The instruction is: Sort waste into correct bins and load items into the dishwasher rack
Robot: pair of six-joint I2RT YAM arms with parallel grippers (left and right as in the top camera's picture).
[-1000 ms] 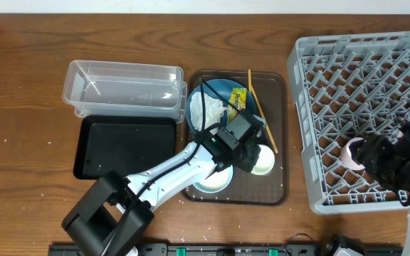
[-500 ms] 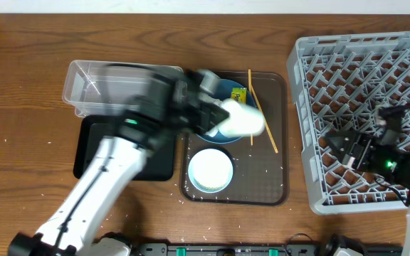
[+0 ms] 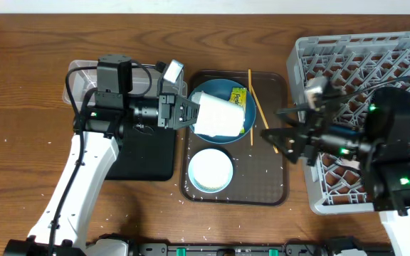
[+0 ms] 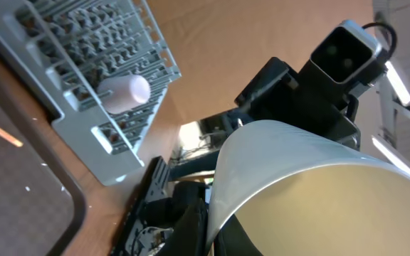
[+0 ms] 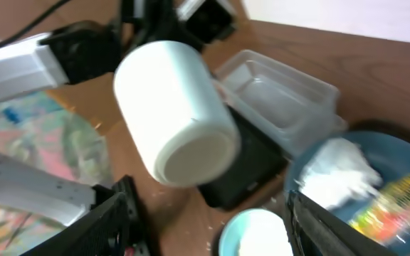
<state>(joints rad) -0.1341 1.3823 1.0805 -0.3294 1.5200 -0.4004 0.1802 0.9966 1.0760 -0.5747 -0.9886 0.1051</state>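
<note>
Dark brown wood-grain desk [image 3: 20, 163], pale wall [image 3: 191, 6] along its far edge, black rail [image 3: 191, 250] at near edge

A small white cup [image 5: 176, 114] hangs on its side, flat base toward the camera, ahead of the right end effector's [image 5: 208, 217] widely parted black fingers [image 5: 116, 220]. Below on the brown wooden desk [image 5: 383, 64], a clear rectangular plastic tub [image 5: 283, 89] adjoins a shallow black tray [image 5: 251, 167]. A round blue plate [image 5: 397, 146] carries a crumpled white tissue [image 5: 337, 174] and a yellow-green wrapper [image 5: 397, 203], with a white bowl [image 5: 258, 238] just beside it.
</note>
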